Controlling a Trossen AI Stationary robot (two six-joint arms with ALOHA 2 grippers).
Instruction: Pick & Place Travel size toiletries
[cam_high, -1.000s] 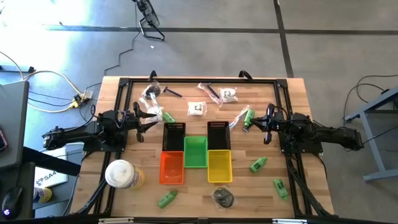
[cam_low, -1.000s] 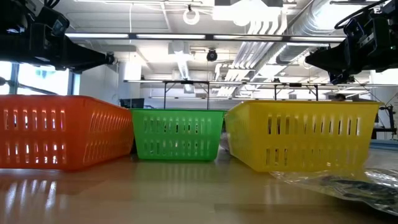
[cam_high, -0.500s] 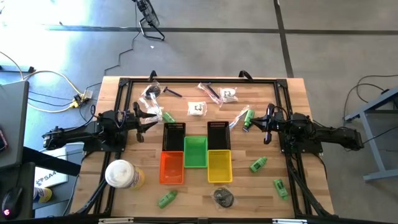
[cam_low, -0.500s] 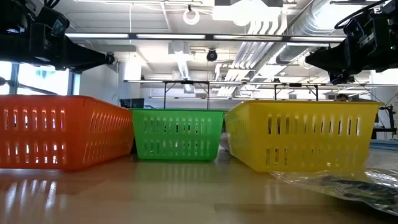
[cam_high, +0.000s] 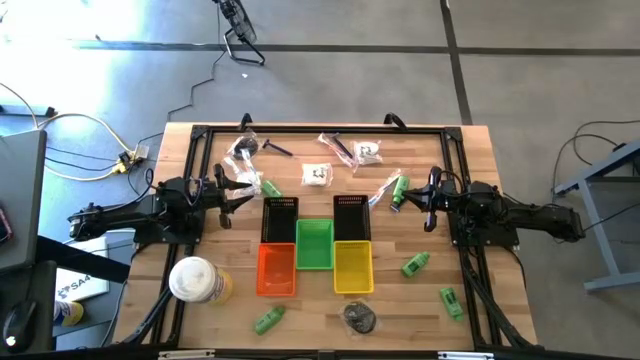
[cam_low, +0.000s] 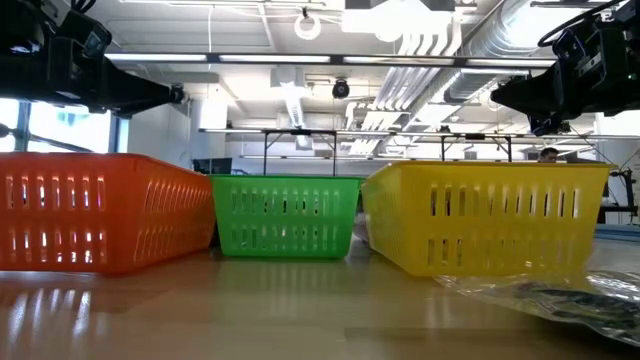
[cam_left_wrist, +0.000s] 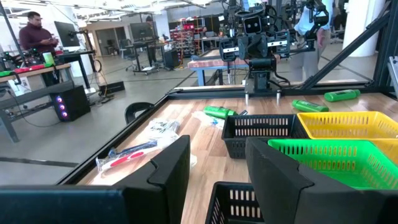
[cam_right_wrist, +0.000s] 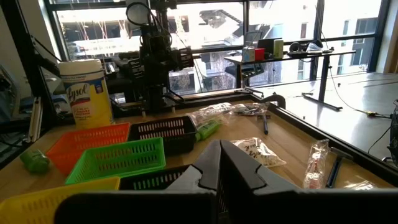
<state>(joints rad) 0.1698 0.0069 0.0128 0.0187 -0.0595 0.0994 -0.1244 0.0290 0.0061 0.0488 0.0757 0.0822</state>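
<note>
Green tube (cam_high: 398, 190) lies just beside the right tool (cam_high: 425, 205).

Wooden table (cam_high: 470, 150) with baskets (cam_high: 315, 250), toiletries (cam_high: 415, 264)

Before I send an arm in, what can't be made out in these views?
- Contents of the orange basket, green basket and yellow basket: low view, walls hide them.
- Printing on the white packets: high view, too small.
- Dark wrapped piece: low view, cut off by the edge.

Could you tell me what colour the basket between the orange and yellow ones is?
Green, clearest in the high view.
</note>
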